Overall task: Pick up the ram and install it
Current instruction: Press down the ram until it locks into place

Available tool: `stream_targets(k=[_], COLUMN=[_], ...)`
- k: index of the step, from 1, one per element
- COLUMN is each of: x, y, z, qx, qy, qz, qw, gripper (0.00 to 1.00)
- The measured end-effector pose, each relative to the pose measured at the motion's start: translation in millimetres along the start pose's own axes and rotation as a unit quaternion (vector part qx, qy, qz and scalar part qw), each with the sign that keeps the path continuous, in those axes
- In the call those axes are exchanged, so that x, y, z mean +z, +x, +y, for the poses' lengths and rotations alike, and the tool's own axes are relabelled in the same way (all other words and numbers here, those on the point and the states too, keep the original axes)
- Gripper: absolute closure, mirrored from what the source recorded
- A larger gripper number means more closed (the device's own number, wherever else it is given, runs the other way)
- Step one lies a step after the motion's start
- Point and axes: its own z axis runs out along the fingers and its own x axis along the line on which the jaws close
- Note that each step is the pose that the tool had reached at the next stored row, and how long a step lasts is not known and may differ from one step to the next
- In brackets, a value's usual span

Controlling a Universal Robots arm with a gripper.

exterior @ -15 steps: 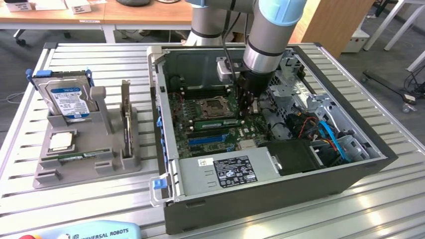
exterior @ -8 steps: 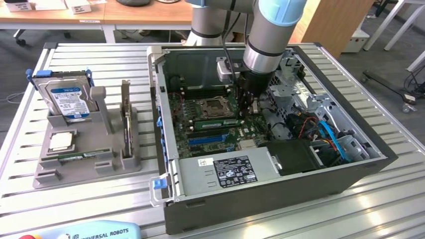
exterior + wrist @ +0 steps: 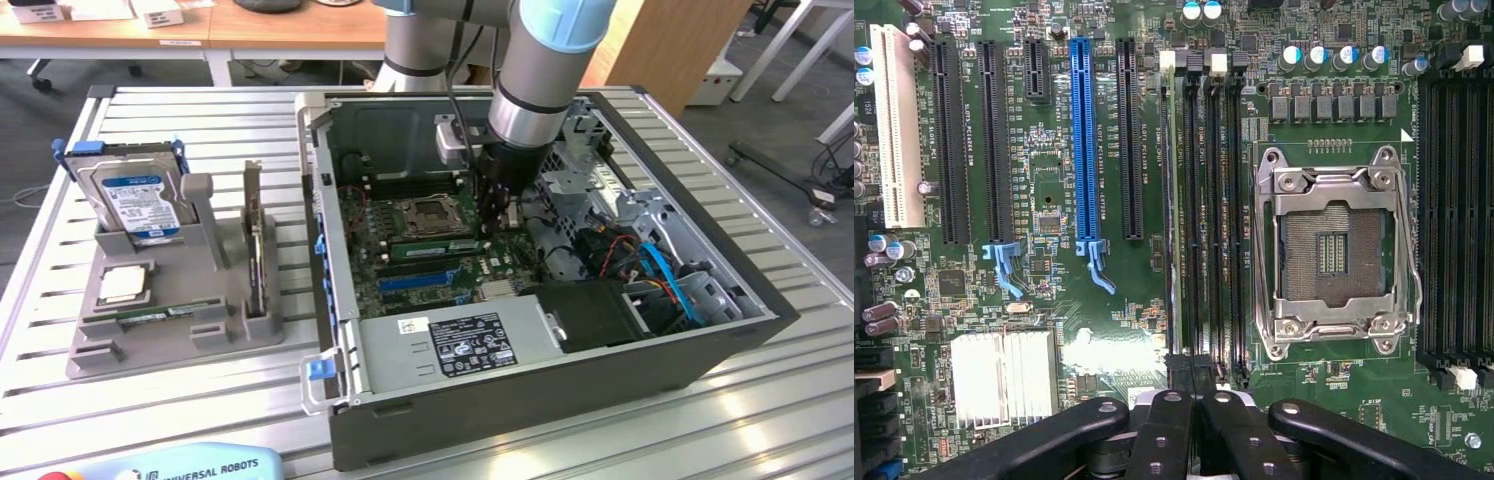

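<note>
The ram (image 3: 1174, 200) is a thin green stick standing on edge in the memory slot beside the CPU socket (image 3: 1334, 250); in the exterior view the ram (image 3: 430, 244) lies just in front of that socket. My gripper (image 3: 497, 222) reaches down into the open computer case at the stick's end on the exterior view's right. In the wrist view the gripper (image 3: 1194, 385) is shut, its black fingers (image 3: 1164, 430) pressed together over the end of the memory slots. Whether the tips touch the stick I cannot tell.
A grey fixture (image 3: 174, 345) on the exterior view's left holds a hard drive (image 3: 134, 200), a dark expansion card (image 3: 252, 240), a processor chip (image 3: 123, 283) and another green stick (image 3: 150, 316). The case walls (image 3: 320, 250), power supply (image 3: 461, 345) and cables (image 3: 661, 270) crowd the arm.
</note>
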Motion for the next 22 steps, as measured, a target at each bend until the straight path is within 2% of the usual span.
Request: stream_targets(k=[3,5,14,22], x=[-1.6,-4.1,-19.2,-19.5], y=[-0.2,-0.1,-0.6,-0.5], z=[0.0,0.0,0.1,1.8], qx=[0.0,0.0,0.0,0.0], qy=[0.0001,0.0,0.0001,0.0001], qz=[-0.0005,0.0001,0.001,0.0011], qw=[1.0,1.0,1.0,1.0], gripper=[0.9,0.9,0.9,0.9])
